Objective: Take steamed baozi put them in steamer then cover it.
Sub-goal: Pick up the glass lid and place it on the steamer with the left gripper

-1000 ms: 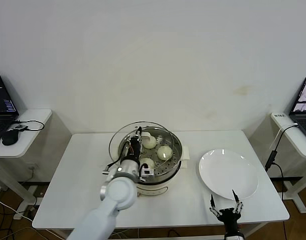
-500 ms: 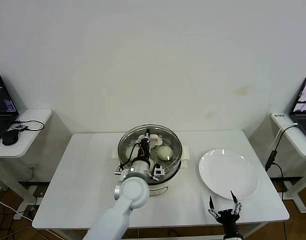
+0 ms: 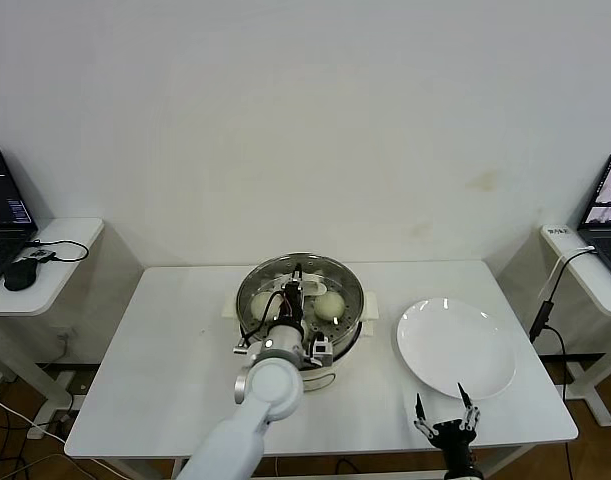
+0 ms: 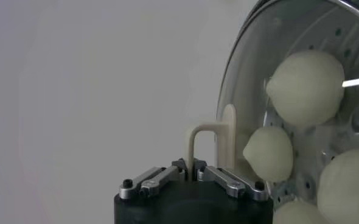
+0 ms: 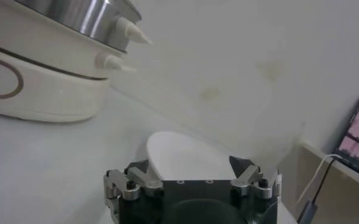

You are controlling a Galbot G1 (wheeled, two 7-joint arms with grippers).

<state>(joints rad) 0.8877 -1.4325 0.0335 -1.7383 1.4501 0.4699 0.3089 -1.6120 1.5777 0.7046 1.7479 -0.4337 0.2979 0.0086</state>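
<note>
While the left gripper (image 4: 193, 165) has its fingers pressed together on the cream plastic loop handle (image 4: 199, 141) of the glass lid (image 4: 252, 73), that lid sits over the steamer (image 3: 299, 312) at the middle of the desk (image 3: 155, 350), slightly toward the back edge. The left wrist view shows the pinch closely: two dark metal fingertips (image 4: 178, 167) meet on the thin arched handle, and through the clear dome four smooth, round, cream-white baozi (image 4: 304, 86) rest on the perforated steel tray (image 4: 350, 131). From the head view only parts of the buns show through the lid, since the left arm hides the rest, though it does show the shiny steel pot on its white electric base.

The right gripper (image 3: 443, 421) hangs idle at the desk's front edge, near the right corner, with its dark fingers (image 3: 418, 405) spread wide and holding nothing. Just behind it lies a flat, glossy white plate (image 3: 455, 347), bare (its rim also shows in the right wrist view, along with the steamer's white base and two stubby side handles). Side tables stand off either end, each carrying a laptop (image 3: 3, 205).
</note>
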